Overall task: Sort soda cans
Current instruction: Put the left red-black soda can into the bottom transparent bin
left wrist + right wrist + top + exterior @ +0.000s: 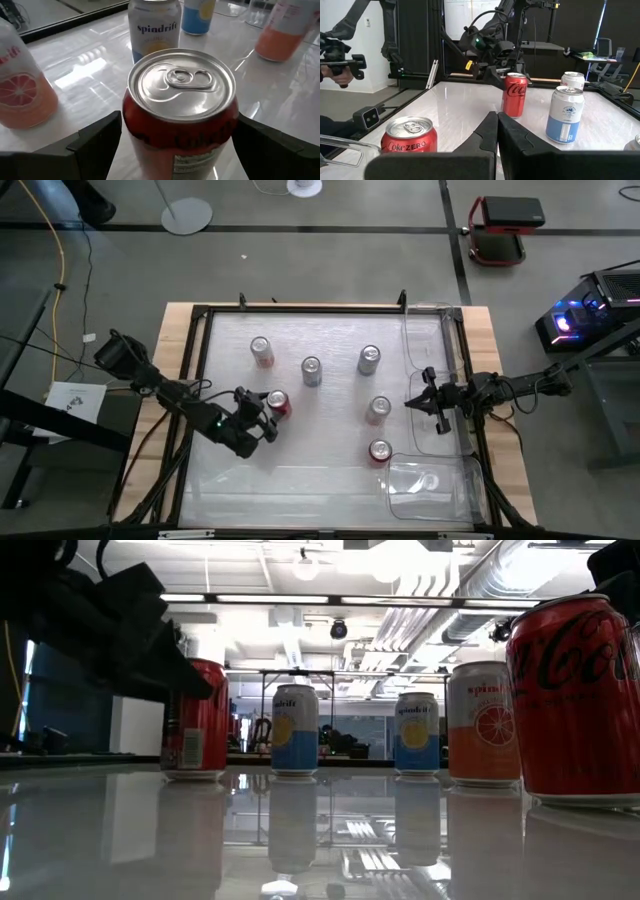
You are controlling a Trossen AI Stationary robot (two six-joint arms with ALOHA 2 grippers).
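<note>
Nearest the front edge of the bench (300,480), a clear plastic bin (430,488) is seen at the front right corner in the high view, and just behind it stands a red Coke Zero can (379,451), its label readable in the right wrist view. A second clear bin (432,370) is set along the right edge.

The right pincer (412,402) is held just left of that edge, beside a silver-topped can (378,409); its two dark fingers (485,135) are shown pressed together in its own wrist view, with nothing between them. Bare glossy white surface lies open before it.

The left pincer (270,412) is placed left of centre, its fingers spread to either side of a red Coca-Cola can (279,403). In the left wrist view a dark finger (95,145) is seen on each side of the can with no clear gap at either, but the can is not pinched. The pull tab and ribbed silver lid are shown there only.

Farther back, three more cans are lined up: a Spindrift can (311,370) at centre, another (369,359) to its right and one (262,351) to its left. From above only round silver tops are shown; in the low view, blue-and-yellow and orange grapefruit labels are given, mirrored in the polished surface. Clear room is left between all cans.

A dark metal frame (300,308) borders the bench. In the right wrist view a person's hand (337,70) holding a dark device is seen beyond the bench.
</note>
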